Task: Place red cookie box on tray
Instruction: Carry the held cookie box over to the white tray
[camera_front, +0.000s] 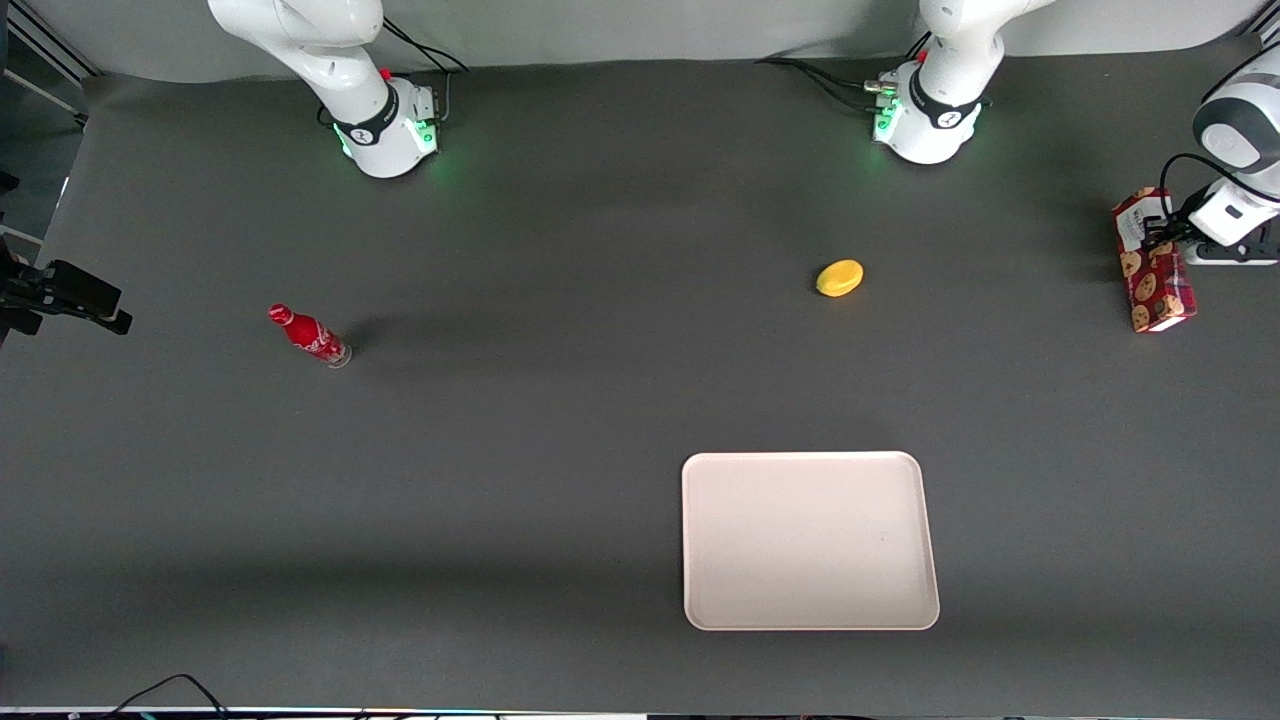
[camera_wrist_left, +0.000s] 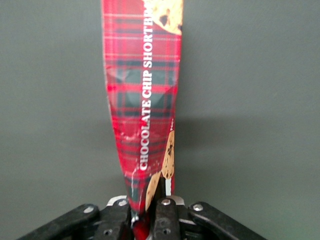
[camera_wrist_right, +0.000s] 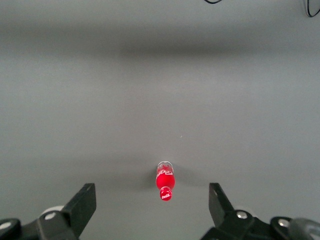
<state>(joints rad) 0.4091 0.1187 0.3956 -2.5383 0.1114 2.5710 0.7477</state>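
The red cookie box (camera_front: 1157, 275) is a long red plaid carton with cookie pictures, out at the working arm's end of the table. My left gripper (camera_front: 1160, 230) is shut on its white-label end. In the left wrist view the box (camera_wrist_left: 145, 100) runs straight out from between the black fingers (camera_wrist_left: 167, 217), its side dented where they squeeze it, and my gripper (camera_wrist_left: 145, 212) is clamped on it. Whether the box rests on the table or hangs just above it does not show. The pale pinkish-white tray (camera_front: 810, 540) lies flat, much nearer the front camera than the box, and holds nothing.
A yellow oval fruit (camera_front: 839, 277) lies on the dark table between the box and the middle. A small red soda bottle (camera_front: 310, 336) stands toward the parked arm's end, also seen as the bottle (camera_wrist_right: 165, 182) in the right wrist view. The table edge is close to the box.
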